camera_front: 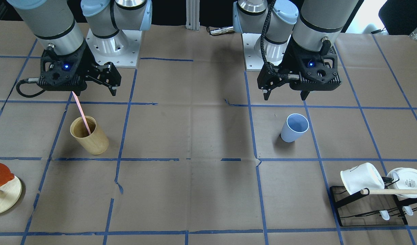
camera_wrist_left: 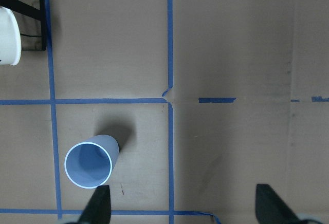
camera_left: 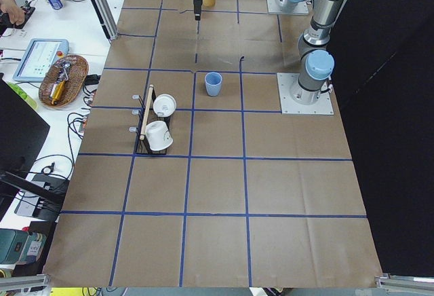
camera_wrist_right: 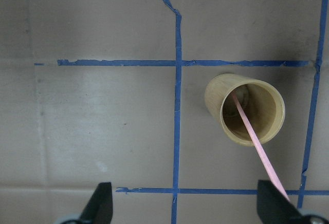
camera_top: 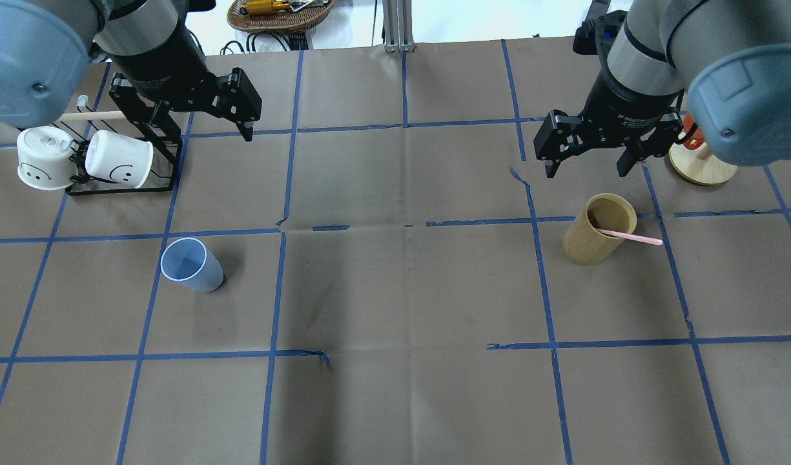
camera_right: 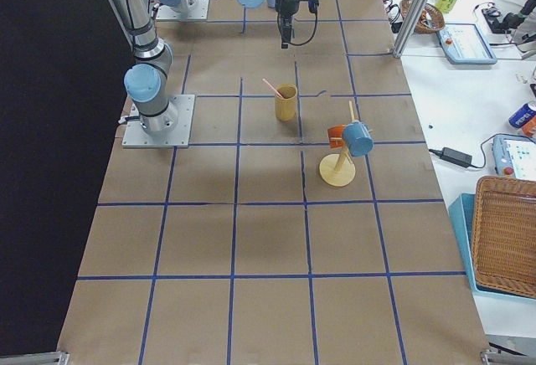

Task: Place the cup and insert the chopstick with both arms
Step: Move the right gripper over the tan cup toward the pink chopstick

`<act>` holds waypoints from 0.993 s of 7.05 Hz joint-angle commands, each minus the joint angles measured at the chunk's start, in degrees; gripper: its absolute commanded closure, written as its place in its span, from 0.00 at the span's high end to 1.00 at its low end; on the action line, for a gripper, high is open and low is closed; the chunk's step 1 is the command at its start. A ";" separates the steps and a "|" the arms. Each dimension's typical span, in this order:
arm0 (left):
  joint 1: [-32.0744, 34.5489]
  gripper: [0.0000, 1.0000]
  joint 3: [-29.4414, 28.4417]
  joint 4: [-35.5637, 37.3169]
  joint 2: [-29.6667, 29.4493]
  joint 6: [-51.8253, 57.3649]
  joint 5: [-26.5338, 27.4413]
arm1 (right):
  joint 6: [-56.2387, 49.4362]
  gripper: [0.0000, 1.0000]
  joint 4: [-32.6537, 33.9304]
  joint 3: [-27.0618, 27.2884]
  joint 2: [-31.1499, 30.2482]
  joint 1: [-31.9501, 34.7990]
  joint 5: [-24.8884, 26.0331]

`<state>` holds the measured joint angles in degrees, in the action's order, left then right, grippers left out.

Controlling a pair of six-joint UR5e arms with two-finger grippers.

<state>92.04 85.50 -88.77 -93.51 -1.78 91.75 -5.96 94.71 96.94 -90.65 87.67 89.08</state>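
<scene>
Light-blue plastic cup (camera_top: 192,265) upright on brown-paper tabletop (camera_top: 401,290) w/ blue tape grid (camera_top: 343,128); thin pink chopstick (camera_top: 629,237) leans in tan wooden cup (camera_top: 585,248). Left gripper (camera_wrist_left: 185,207) & right gripper (camera_top: 587,169) wide open, empty.

Cup (camera_top: 192,266) upright, chopstick (camera_top: 627,236) tilted in wooden cup (camera_top: 582,248)

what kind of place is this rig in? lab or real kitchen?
Most likely a robotics lab workcell, not a kitchen: two arms bolted to a paper-covered table marked with a blue tape grid, and a side bench with a tablet and a basket.
</scene>
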 commanded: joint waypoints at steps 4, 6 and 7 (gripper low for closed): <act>-1.60 1.00 0.20 0.18 0.08 0.99 -0.16 | -26.85 0.99 17.27 12.54 -0.84 -16.54 -0.04; -1.51 1.00 0.11 0.18 0.08 0.90 -0.08 | -26.21 0.99 22.41 20.62 -7.22 -17.27 -0.57; -1.51 1.00 -0.06 0.09 0.08 0.81 -0.16 | -22.38 0.99 22.10 20.83 -9.09 -16.83 -0.74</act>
<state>90.50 85.59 -88.63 -93.40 -0.89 91.62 -31.16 115.48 115.78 -96.77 70.73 88.57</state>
